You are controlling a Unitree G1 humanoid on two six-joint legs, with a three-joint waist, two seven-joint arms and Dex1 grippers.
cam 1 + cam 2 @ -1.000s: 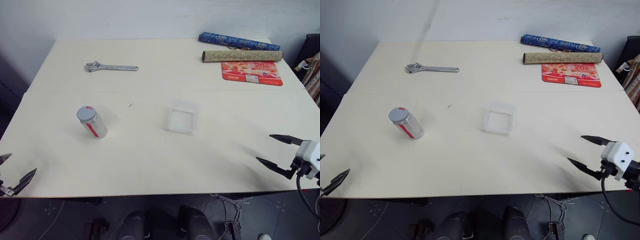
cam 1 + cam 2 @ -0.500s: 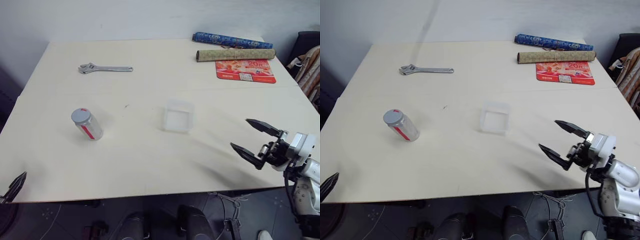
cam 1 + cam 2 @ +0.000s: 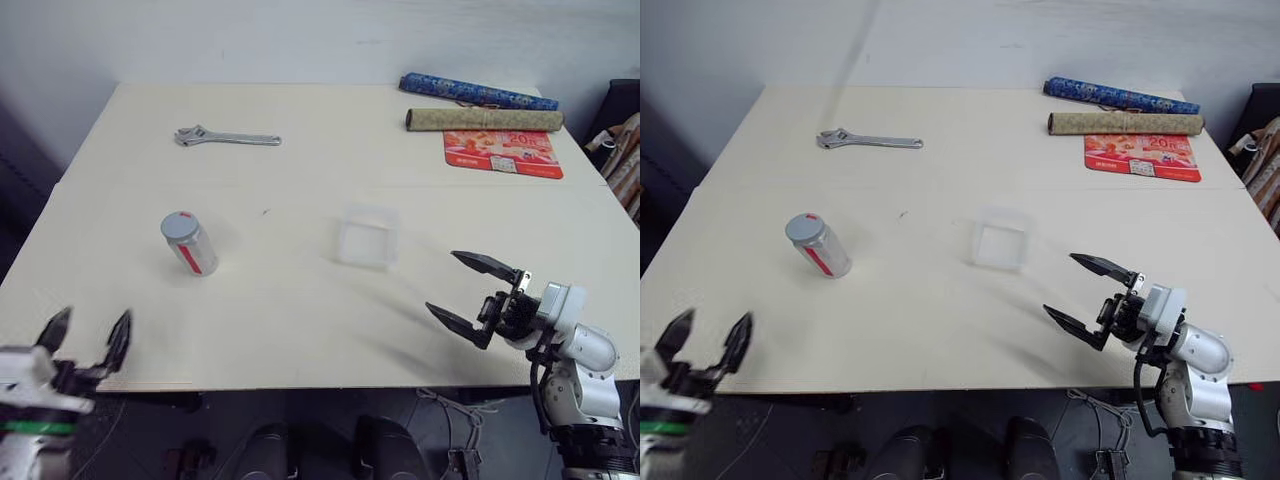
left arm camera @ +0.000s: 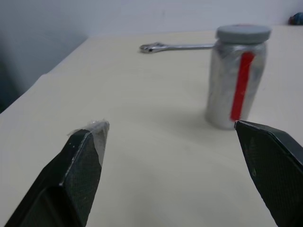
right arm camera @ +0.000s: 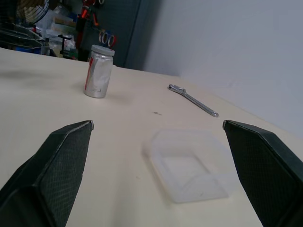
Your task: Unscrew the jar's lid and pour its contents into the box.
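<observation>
The left hand [image 3: 88,340] hangs at the near edge of the pale wooden bench [image 3: 300,310], its two black fingers spread wide and holding nothing. Ahead of it and a little toward the right hand, well apart from the fingers, stands the small silvery cylindrical jar with a red stripe [image 3: 190,245], upright, with its round grey screw lid [image 3: 178,226] on it. The right hand [image 3: 470,293] is also wide open and empty, above the near right part of the bench. Just ahead of it and toward the left hand lies the shallow square translucent white plastic box [image 3: 366,235]; I cannot make out anything inside it. The contents of the jar cannot be seen.

I judge the task is at its first step, the approach: nothing is grasped yet. The next move calls for the left hand to go forward and close around the jar's body, so that the right hand can come over and take the lid from above to turn it.
</observation>
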